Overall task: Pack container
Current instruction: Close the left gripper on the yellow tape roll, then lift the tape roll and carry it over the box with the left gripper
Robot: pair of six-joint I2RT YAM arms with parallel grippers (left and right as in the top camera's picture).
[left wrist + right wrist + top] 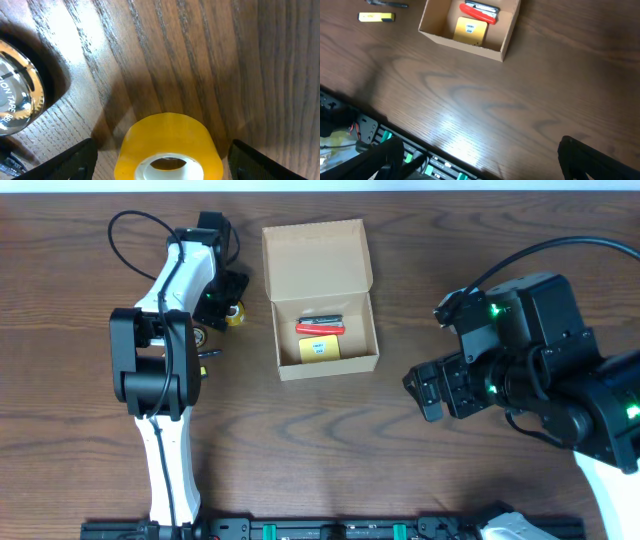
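The container [320, 300] is a tan cardboard box in mid-table with its flap lid open to the far side. Inside lie a red item [321, 328], a dark item [322, 319] and a yellow pad [319, 348]. The right wrist view shows the container [461, 42] with the pad [469, 30] and red item [479, 12]. A yellow tape roll [167, 132] stands on the table left of the box [237, 314]. My left gripper [162, 146] is open astride the roll, with a gap on each side. My right gripper [480, 146] hangs open over bare wood, right of the box [427, 390].
A second, black tape roll [15, 100] lies just left of the yellow one. A small yellow item [376, 17] and a dark pen [387, 3] lie on the table left of the box. A rail with green clips [420, 162] runs along the table's front edge.
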